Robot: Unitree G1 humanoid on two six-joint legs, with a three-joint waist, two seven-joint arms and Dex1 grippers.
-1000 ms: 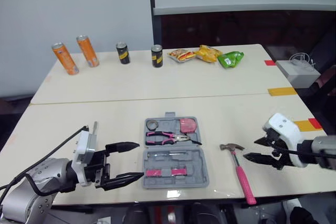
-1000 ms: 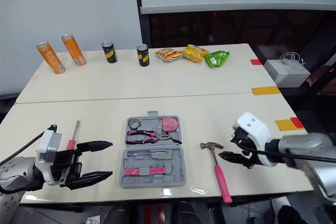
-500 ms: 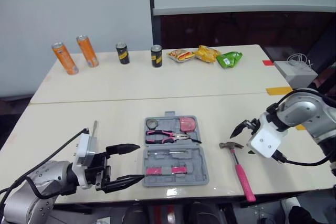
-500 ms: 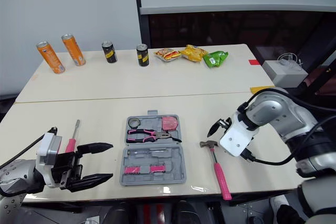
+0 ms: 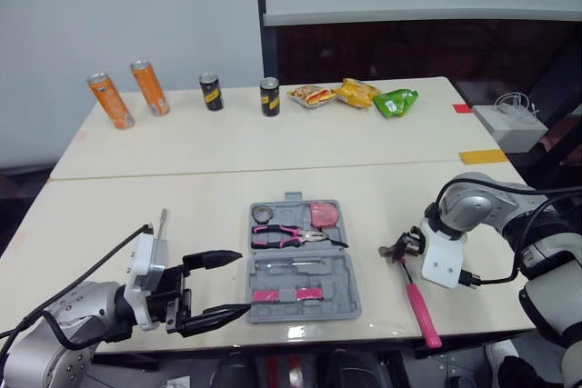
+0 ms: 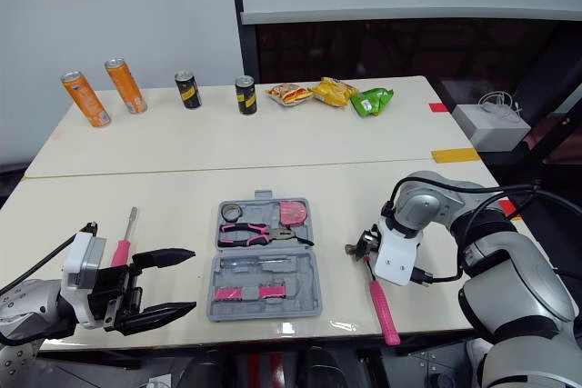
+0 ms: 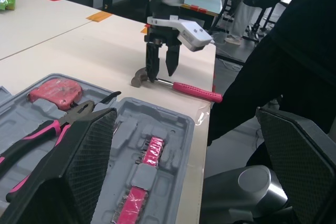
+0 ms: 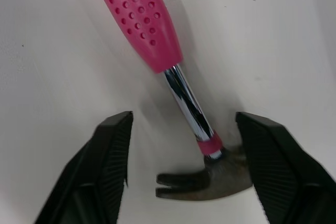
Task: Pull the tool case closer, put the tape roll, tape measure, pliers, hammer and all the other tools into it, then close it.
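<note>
Right wrist view: the hammer (image 8: 176,80) is seen lying flat on the table (image 8: 47,51), its steel neck framed between the spread fingers of the right gripper (image 8: 184,121), with neither pad touching it. Its long axis is set crosswise to the line on which the fingers close, head nearest the wrist, pink grip pointed toward the table's near edge. The open tool case (image 6: 305,306) is placed to the hammer's left, near but apart. The left gripper (image 6: 186,279), likewise spread and empty, is stationed beyond the case, so the right arm is judged the nearer.
</note>
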